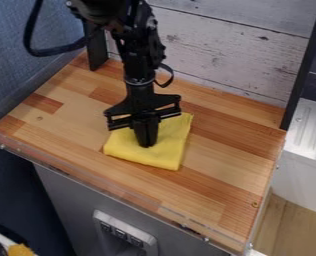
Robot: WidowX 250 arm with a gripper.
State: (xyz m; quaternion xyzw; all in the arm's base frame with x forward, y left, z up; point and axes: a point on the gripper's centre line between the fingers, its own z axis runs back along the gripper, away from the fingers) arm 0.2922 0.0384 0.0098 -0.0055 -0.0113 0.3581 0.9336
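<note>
The black gripper (pixel 146 144) points straight down over a folded yellow cloth (pixel 169 150) near the middle of the wooden counter. Its fingers are together, and their tips meet the cloth's upper surface. Whether any fabric is pinched between them cannot be seen. The cloth lies flat in a rough square, with its back left part hidden behind the gripper.
A whitewashed plank wall (pixel 221 55) rises behind the wooden counter (pixel 221 185), with a black upright post (pixel 303 70) at its right corner. A clear rim (pixel 87 175) runs along the front edge. Right of the counter stands a white sink unit (pixel 311 135).
</note>
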